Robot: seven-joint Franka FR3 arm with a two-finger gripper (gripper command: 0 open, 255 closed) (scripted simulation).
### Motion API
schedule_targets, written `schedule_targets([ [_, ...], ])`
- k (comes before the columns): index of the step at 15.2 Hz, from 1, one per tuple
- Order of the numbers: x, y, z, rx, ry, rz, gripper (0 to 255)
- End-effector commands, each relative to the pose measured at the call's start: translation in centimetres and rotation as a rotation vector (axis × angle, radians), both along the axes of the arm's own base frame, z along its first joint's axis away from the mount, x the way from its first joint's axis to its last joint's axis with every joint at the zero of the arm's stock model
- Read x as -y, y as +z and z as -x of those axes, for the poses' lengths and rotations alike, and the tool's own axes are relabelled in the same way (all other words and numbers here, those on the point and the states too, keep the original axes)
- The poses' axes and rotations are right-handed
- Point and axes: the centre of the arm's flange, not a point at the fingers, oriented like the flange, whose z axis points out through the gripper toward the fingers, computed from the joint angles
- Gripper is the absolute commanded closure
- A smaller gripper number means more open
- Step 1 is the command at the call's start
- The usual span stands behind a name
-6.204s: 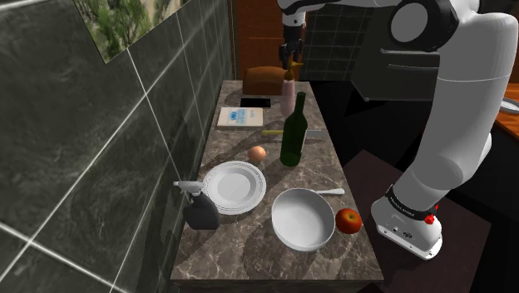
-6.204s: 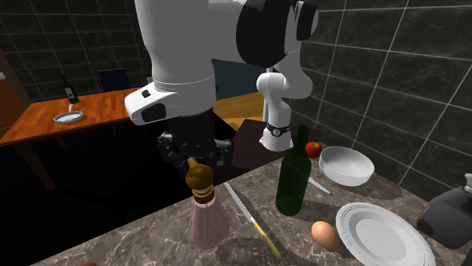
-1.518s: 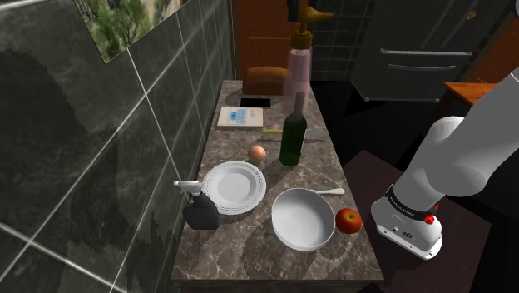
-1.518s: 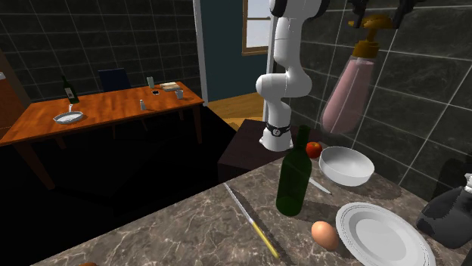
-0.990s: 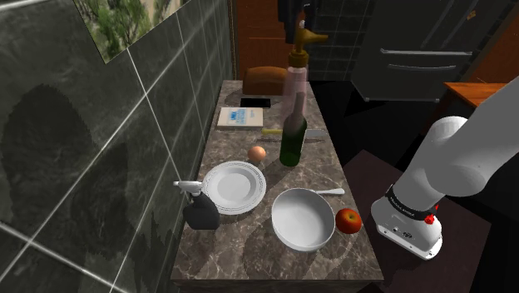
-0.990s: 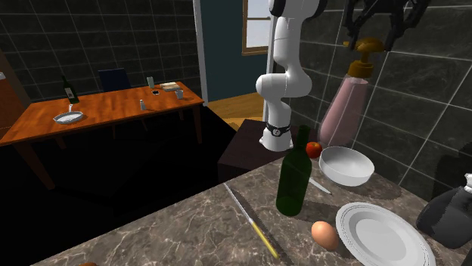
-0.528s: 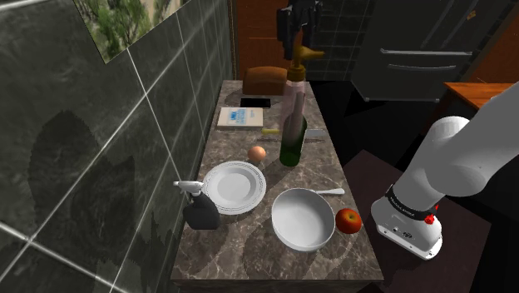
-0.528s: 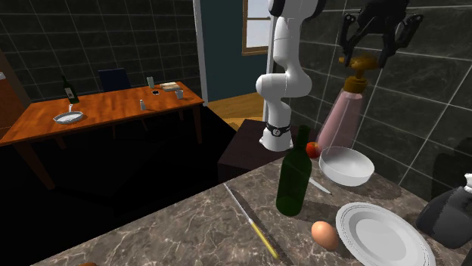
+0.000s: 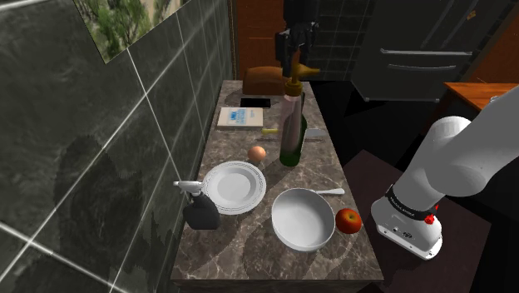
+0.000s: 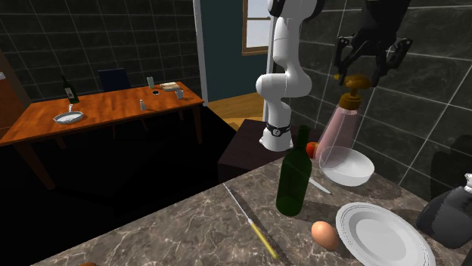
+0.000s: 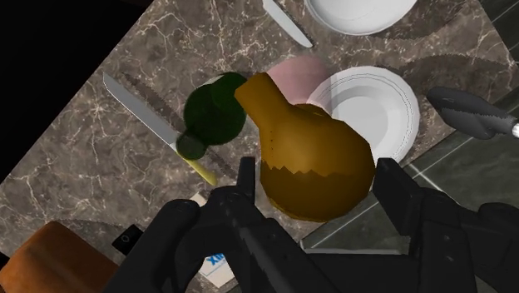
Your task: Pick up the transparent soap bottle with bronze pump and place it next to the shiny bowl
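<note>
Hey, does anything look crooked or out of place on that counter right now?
Yes: the soap bottle hangs askew in the air. Its body slants away below the gripper, which clasps only its bronze pump, and it is close beside the green bottle. Nothing looks spilled or broken.

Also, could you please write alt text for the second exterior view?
A black pincer holds a pinkish soap bottle by its bronze pump, tilted over a marble counter, by a white bowl. Nearer the camera are a green bottle, an egg and a plate.
</note>
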Motion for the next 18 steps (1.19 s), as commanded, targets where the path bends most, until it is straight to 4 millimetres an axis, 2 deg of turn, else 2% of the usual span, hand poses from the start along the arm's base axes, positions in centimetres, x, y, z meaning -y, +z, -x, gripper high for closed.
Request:
schedule_targets([
  [1,0.0,-1.0,0.0,0.001,0.000,0.000,255],
  [18,0.0,-10.0,0.0,0.001,0.000,0.000,255],
])
